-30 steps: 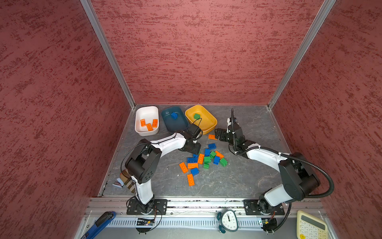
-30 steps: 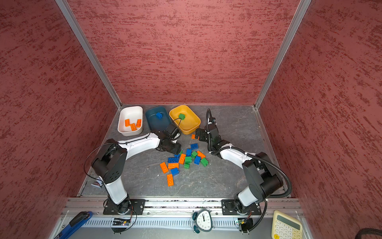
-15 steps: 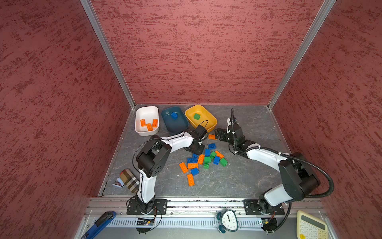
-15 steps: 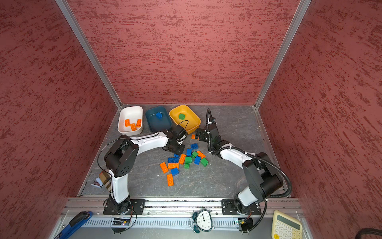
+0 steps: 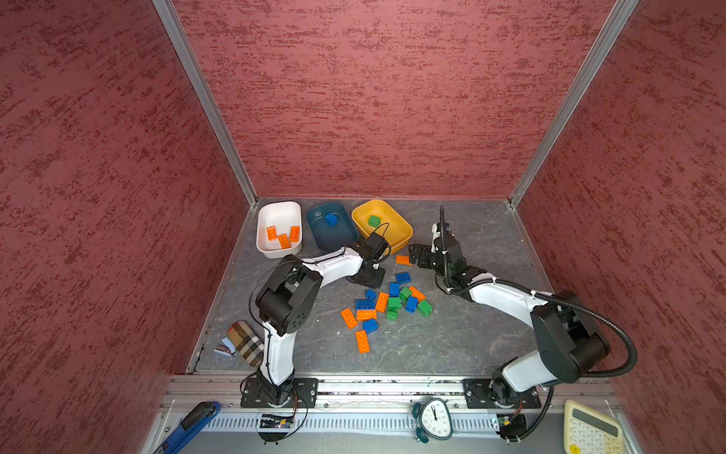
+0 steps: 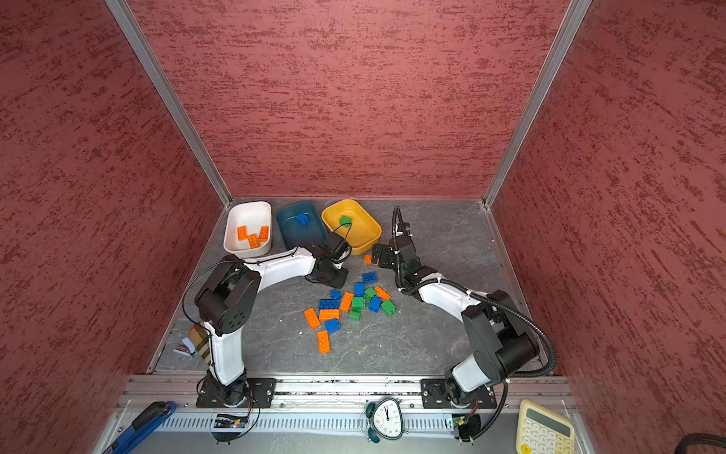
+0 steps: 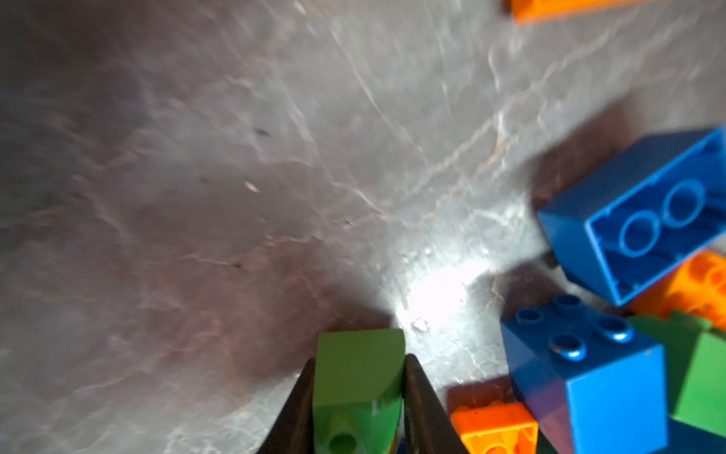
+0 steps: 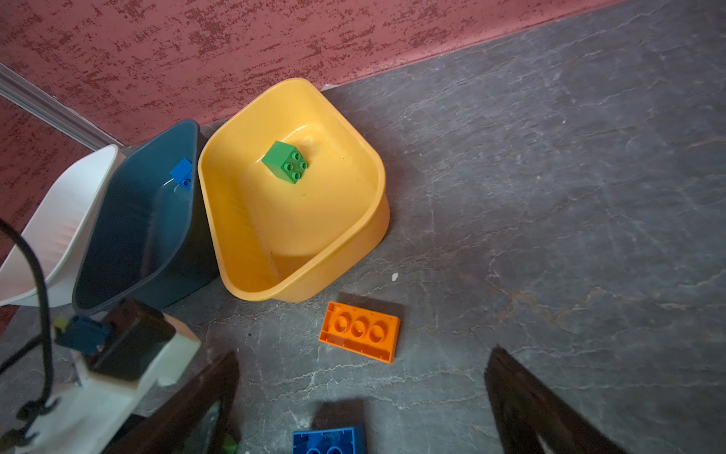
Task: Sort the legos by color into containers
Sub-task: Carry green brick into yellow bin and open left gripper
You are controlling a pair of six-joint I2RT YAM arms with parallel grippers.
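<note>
Left pincer (image 7: 359, 359) closed on green lego (image 7: 358, 377) | right pincer (image 8: 363, 351) apart | tubs (image 5: 279, 203): 3 orange (image 5: 283, 236), 1 blue (image 5: 330, 219), 1 green (image 5: 374, 221)

Orange, blue and green legos (image 5: 394, 303); white tub (image 5: 279, 212), teal tub (image 5: 334, 238), yellow tub (image 5: 395, 230); grey veined tabletop (image 5: 451, 342); mottled red walls (image 5: 373, 98).

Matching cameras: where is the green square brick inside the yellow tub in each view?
In a top view: green square plastic brick, mid-picture.
In a top view: brick, likewise.
Left wrist: not in it.
Right wrist: brick, studs showing.
Shared landmark: yellow plastic tub holding it.
</note>
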